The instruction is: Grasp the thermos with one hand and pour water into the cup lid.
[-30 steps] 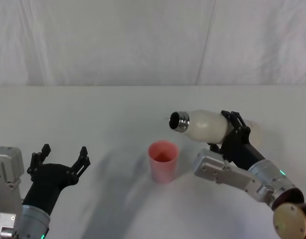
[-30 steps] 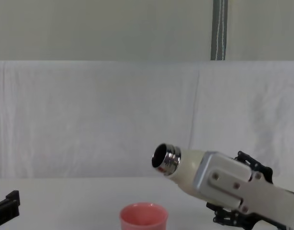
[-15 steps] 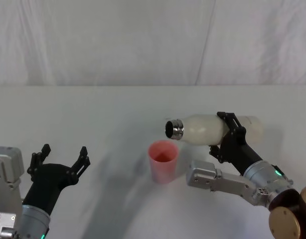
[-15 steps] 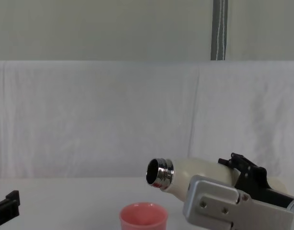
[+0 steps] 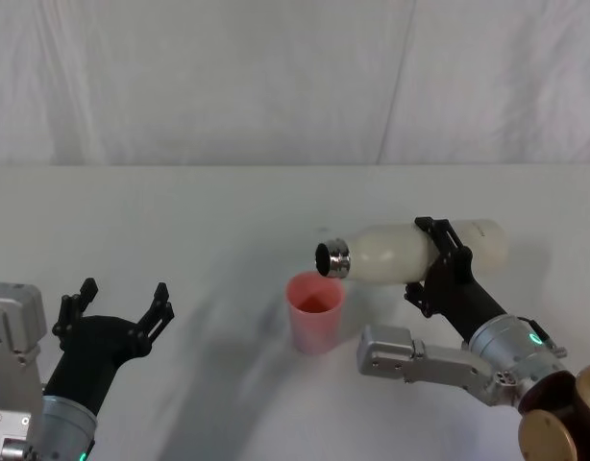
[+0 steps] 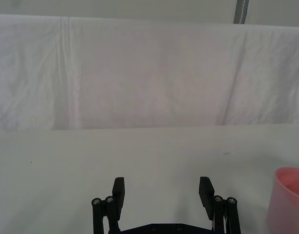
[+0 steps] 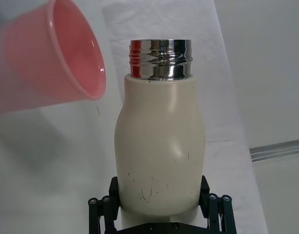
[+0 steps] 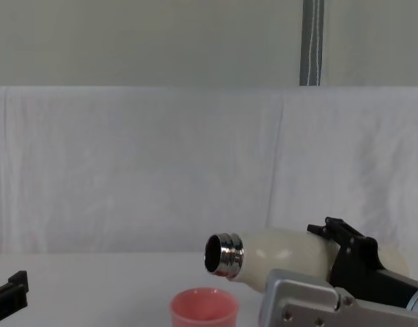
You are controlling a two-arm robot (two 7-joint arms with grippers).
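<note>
My right gripper (image 5: 439, 264) is shut on the cream-white thermos (image 5: 401, 252) around its middle. The thermos lies nearly level above the table, and its open silver neck (image 5: 331, 260) hangs just over the far right rim of the pink cup lid (image 5: 314, 309). From the chest view, the thermos (image 8: 284, 252) looks about level. The right wrist view has the thermos (image 7: 159, 146) with the cup lid (image 7: 57, 63) to the left of its mouth. The water is out of view. My left gripper (image 5: 117, 305) rests open at the near left, empty.
The table is bare and white, and white cloth hangs behind it. In the left wrist view the open left gripper (image 6: 162, 187) faces bare table, with the cup lid (image 6: 288, 200) at the edge.
The right gripper has tipped the thermos from neck-up to about level. Its neck has dropped and moved left over the cup lid's rim. The left arm has not moved.
</note>
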